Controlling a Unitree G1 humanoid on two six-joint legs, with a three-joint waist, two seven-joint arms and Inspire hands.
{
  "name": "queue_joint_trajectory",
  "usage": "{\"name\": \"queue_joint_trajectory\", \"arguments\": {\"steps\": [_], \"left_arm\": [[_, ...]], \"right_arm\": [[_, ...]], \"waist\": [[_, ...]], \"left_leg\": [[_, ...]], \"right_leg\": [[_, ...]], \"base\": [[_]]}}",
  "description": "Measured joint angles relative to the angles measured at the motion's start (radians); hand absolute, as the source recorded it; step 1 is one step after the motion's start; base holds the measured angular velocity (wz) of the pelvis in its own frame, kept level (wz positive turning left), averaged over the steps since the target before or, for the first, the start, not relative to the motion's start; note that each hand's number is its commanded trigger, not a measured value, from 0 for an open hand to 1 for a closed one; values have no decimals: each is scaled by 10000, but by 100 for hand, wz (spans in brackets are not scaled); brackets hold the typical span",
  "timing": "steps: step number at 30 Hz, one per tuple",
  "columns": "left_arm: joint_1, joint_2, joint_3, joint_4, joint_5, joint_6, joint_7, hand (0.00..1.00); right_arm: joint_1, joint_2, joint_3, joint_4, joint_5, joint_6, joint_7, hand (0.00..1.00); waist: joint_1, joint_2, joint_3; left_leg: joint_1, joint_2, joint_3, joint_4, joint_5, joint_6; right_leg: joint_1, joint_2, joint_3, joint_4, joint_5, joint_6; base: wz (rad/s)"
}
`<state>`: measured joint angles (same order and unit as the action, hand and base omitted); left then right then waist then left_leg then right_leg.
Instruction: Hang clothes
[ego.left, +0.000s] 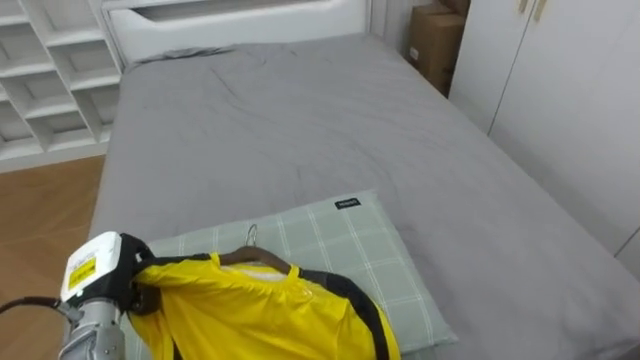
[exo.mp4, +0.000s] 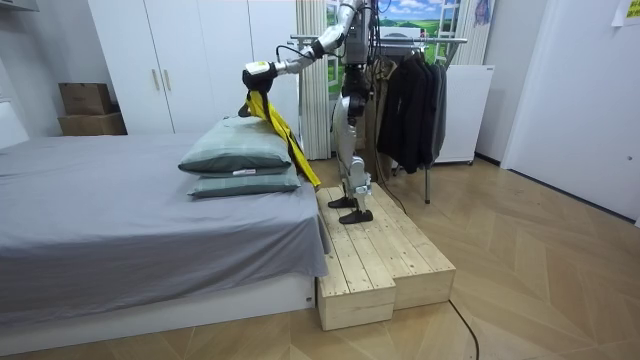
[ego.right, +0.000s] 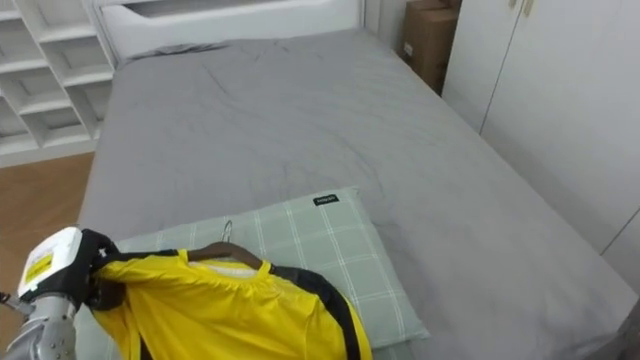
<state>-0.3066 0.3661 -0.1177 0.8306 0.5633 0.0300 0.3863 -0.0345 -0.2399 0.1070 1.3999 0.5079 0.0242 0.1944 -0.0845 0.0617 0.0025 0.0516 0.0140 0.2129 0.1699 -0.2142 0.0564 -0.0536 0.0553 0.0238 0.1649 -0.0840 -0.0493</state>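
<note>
Bedroom, grey bed (ego.left: 300, 130) ahead: we're mid-carry.
Left robot hand (ego.left: 143, 285) clamps the yellow shirt (ego.left: 270, 315) (hanger (ego.left: 255, 257) inside), which trails rightward from it; rack (exo.mp4: 440, 40) stands behind us.

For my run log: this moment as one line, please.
left hand | holds yellow black-trimmed shirt on wooden hanger | over green checked pillow

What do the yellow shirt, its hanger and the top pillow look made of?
Yellow shirt: smooth, slightly glossy fabric with black trim, likely synthetic sportswear; it drapes in soft folds.
Hanger: the brown bar looks like wood, with a thin wire hook, probably metal.
Top pillow: matt woven cloth in a pale green check, possibly cotton; the fill can't be told.
</note>
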Motion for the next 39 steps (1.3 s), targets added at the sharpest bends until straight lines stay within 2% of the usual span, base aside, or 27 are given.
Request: {"name": "queue_joint_trajectory", "arguments": {"steps": [3,13,16,20,23,26,30,35,39], "left_arm": [[452,0,48,-512,216,54,23,100],[618,2,70,-786,404,69,199,100],[706,3,70,-870,925,41,254,100],[706,4,69,-891,1458,-228,669,100],[721,5,66,-1327,1739,-380,968,100],[718,38,63,-1817,1979,-746,1326,100],[720,50,45,-2450,3068,-1046,1640,100],[719,57,-47,-3003,3619,-1294,1815,100],[721,71,-49,-3277,4150,-1357,1936,100]], "right_arm": [[79,2,-248,-3,-10,2,-13,0],[261,0,-434,-31,-14,125,-9,0],[266,2,-535,-33,-113,132,-3,0],[115,-22,-624,-170,-414,117,-17,0],[55,-97,-682,-636,-442,109,-72,0],[-222,-307,-680,-1215,-568,76,-90,0],[-495,-483,-704,-2543,-1910,-101,-223,0],[-844,-576,-693,-4194,-2431,-207,-297,0],[-931,-652,-692,-5087,-2659,-421,-294,0]], "waist": [[4,32,-21],[-56,20,-22],[-153,21,-22],[-203,21,-19],[-177,1,-4],[-177,-19,8],[-78,-120,65],[35,-139,58],[90,-259,55]], "left_leg": [[99,-14,-11,-39,0,0],[356,-23,-26,-92,-2,0],[476,-25,-48,-107,-3,-1],[627,-38,-72,-123,-2,0],[620,-52,-75,-105,-1,3],[621,-63,-81,-94,0,5],[608,-45,-85,-91,1,4],[620,-40,-92,-87,1,3],[652,-52,-236,-75,1,3]], "right_leg": [[54,0,9,12,-31,5],[343,5,20,-130,-45,7],[479,5,11,-137,-46,7],[620,13,1,-131,-50,14],[613,-17,12,-113,-51,16],[612,-31,6,-97,-53,20],[594,-14,-2,-99,-54,19],[601,-14,2,-74,-56,18],[713,-41,-59,-141,-91,32]], "base": [[0],[0],[2],[1],[0],[0],[0],[0],[9]]}}
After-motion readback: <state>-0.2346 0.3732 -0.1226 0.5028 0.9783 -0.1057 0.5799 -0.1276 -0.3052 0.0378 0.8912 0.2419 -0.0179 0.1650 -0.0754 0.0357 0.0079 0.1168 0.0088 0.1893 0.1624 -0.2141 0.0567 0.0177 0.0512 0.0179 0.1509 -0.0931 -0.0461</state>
